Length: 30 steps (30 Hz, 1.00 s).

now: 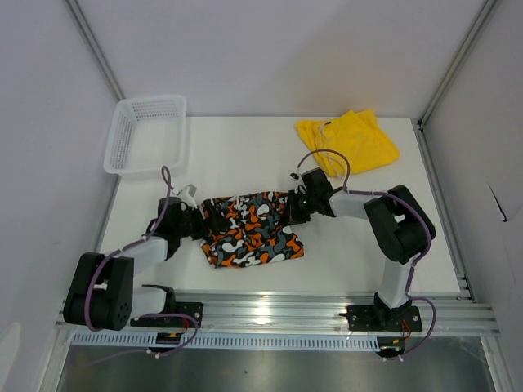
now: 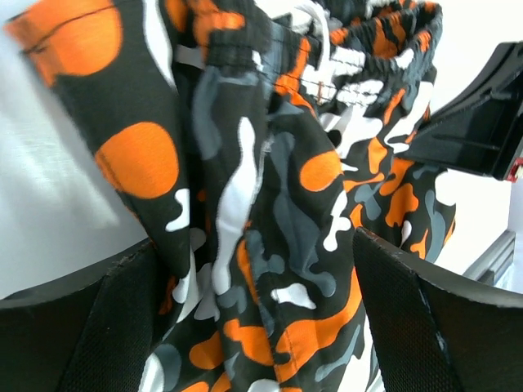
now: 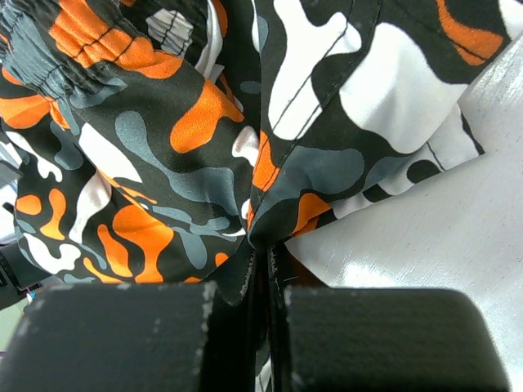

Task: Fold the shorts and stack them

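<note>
Patterned shorts (image 1: 253,233) lay bunched mid-table toward the near edge of the table (image 1: 368,261), orange, white, black and grey-teal blotches, elastic waistband up toward the far side. Left gripper (image 1: 214,219) sat at their left side with jaws wide, its fingers (image 2: 114,327) well apart and loose cloth hanging between them, while right gripper (image 3: 265,269) at their right side had jaws almost closed, pinching a fold of that fabric. Yellow shorts (image 1: 347,140) sat crumpled at the far right corner, well apart from the patterned pair, and the white mesh basket (image 1: 147,135) stood at the far left corner.
</note>
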Tool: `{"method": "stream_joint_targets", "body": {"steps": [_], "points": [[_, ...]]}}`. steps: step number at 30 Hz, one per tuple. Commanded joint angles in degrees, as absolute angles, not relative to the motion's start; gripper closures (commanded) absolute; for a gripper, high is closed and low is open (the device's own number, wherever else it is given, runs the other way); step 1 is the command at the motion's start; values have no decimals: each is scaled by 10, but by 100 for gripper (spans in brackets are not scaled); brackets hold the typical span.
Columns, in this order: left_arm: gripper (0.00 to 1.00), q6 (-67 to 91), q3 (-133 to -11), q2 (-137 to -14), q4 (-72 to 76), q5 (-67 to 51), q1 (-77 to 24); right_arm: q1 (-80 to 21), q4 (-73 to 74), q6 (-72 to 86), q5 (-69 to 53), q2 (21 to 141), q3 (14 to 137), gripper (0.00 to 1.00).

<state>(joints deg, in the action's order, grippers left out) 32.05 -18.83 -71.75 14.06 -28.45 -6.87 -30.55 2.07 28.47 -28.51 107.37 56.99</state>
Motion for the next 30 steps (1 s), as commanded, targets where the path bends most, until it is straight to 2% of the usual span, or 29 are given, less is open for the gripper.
{"method": "stream_joint_targets", "body": {"steps": [1, 2, 5, 6, 8, 9, 11, 12, 14, 15, 22, 30], "points": [[9, 317, -204, -740, 125, -259, -97, -308, 28, 285, -275, 1081, 593, 100], [9, 317, -210, -747, 123, -259, -97, -310, 30, 285, -274, 1080, 593, 100], [20, 321, -218, -766, 118, -237, -104, -316, 35, 283, -265, 1080, 600, 100], [34, 323, -219, -769, 122, -235, -103, -317, 39, 280, -263, 1080, 605, 100], [51, 330, -220, -769, 127, -222, -104, -324, 48, 278, -246, 1079, 611, 100], [67, 331, -220, -769, 132, -218, -106, -327, 52, 273, -238, 1078, 617, 100], [79, 331, -228, -773, 132, -206, -111, -332, 62, 269, -220, 1071, 624, 100], [89, 331, -244, -775, 126, -201, -116, -337, 68, 266, -201, 1068, 630, 100], [97, 337, -257, -786, 120, -193, -124, -340, 89, 258, -179, 1064, 651, 100], [100, 339, -270, -788, 114, -188, -134, -342, 98, 257, -157, 1063, 660, 100], [100, 366, -366, -816, 71, -109, -194, -325, 181, 231, -100, 1071, 765, 100], [100, 420, -531, -879, 47, -56, -241, -258, 238, 207, -111, 1110, 905, 100]]}}
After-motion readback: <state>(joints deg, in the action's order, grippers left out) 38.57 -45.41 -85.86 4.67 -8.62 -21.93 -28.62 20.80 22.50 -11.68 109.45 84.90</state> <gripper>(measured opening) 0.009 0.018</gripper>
